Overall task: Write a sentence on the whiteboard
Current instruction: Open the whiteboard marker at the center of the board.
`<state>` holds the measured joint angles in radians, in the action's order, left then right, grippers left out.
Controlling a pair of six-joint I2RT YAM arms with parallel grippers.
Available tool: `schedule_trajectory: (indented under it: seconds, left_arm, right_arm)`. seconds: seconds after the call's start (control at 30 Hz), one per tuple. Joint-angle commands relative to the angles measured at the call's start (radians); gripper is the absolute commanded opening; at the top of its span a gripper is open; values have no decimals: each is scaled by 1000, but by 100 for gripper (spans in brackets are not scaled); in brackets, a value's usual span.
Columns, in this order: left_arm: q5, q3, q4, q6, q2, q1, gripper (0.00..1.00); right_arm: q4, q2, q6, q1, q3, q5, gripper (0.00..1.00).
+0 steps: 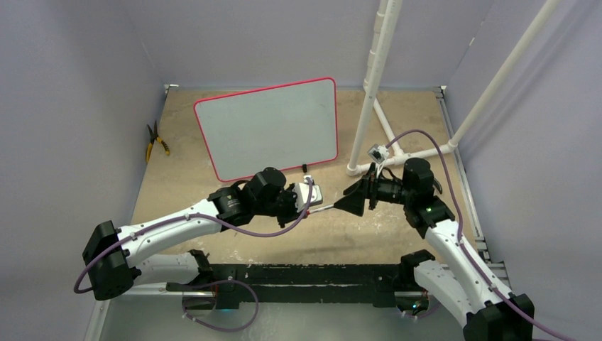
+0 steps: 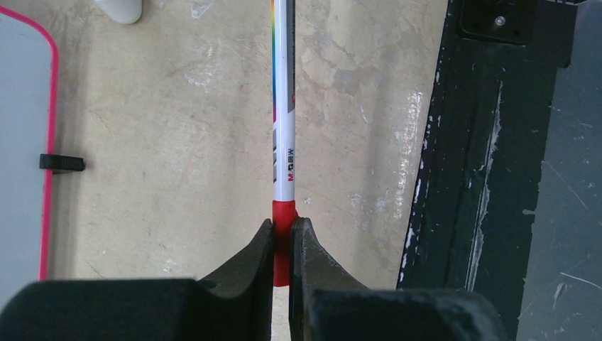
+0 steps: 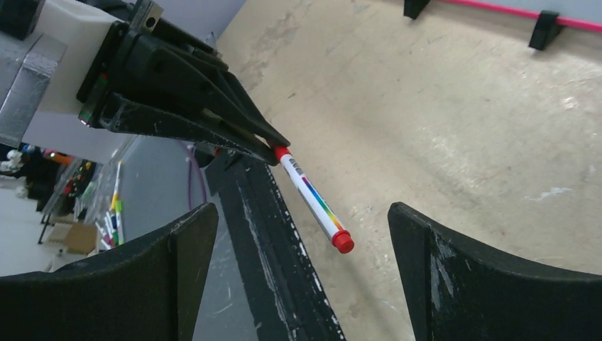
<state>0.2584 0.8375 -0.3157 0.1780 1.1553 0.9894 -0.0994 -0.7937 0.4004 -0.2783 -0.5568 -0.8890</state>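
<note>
From above: whiteboard (image 1: 266,128) at the far middle of the table (image 1: 397,234), long side down, red rim all round, face plain white. Pliers (image 1: 156,142) well to its left by the wall; pipe frame (image 1: 369,85) just to its right. Nearer than the board, left gripper (image 1: 311,206) and right gripper (image 1: 344,204) tip to tip, with a marker (image 1: 323,207) bridging them. Rail (image 1: 305,273) along the near edge, between the two bases. Left wrist: jaws of the left gripper (image 2: 282,226) pinched tight on the red end of the marker (image 2: 284,128), white barrel with a rainbow stripe running straight away from the fingers (image 2: 248,263). To the left, edge of the whiteboard (image 2: 18,142) with one black foot (image 2: 62,163) sticking out onto the table (image 2: 177,142); to the right, the rail (image 2: 483,177). Right wrist: right gripper (image 3: 302,213) spread wide, fingers (image 3: 177,277) well apart on either side of the marker (image 3: 316,197) and clear of it. Red tip of the marker low between them, other red end clamped in the black tips of the left gripper (image 3: 270,145). At the far top right, lower rim of the whiteboard (image 3: 511,13) and a foot (image 3: 546,28) on the table (image 3: 461,121).
</note>
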Motion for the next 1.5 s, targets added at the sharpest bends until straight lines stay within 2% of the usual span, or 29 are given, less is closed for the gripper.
schedule_trajectory:
  seconds: [0.0, 0.13, 0.3, 0.63, 0.77, 1.0, 1.07, 1.17, 1.2, 1.27, 1.33, 1.4, 1.47]
  left_arm:
    - [66, 11, 5, 15, -16, 3, 0]
    - [91, 5, 20, 7, -34, 3, 0]
    - [94, 5, 24, 3, -34, 4, 0]
    - [95, 2, 33, -1, -40, 5, 0]
    - [96, 0, 35, 0, -41, 5, 0]
    - [94, 0, 38, -1, -40, 6, 0]
    - [92, 0, 38, -3, -40, 5, 0]
    - [91, 1, 44, -11, -42, 5, 0]
    - [88, 0, 45, -14, -42, 5, 7]
    - [86, -1, 47, -20, -39, 5, 31]
    - [82, 1, 46, -24, -34, 6, 47]
    - [81, 0, 45, -25, -30, 5, 54]
    - [78, 0, 44, -26, -26, 5, 57]
  right_arm:
    - [-13, -21, -2, -20, -18, -84, 90]
    - [4, -40, 8, -38, -2, -107, 85]
    - [32, -67, 26, -68, 10, -135, 68]
    - [95, -122, 58, -131, 18, -128, 47]
    - [135, -131, 77, -144, 24, -114, 35]
    - [154, -152, 78, -155, 32, -99, 25]
    - [154, -157, 77, -157, 32, -95, 17]
    - [161, -155, 79, -158, 32, -97, 0]
    - [164, -152, 80, -159, 31, -101, 0]
    - [167, -141, 80, -158, 28, -108, 0]
    - [168, -125, 81, -159, 25, -117, 0]
    - [175, -110, 89, -158, 22, -135, 0]
    - [178, -97, 93, -159, 19, -150, 0]
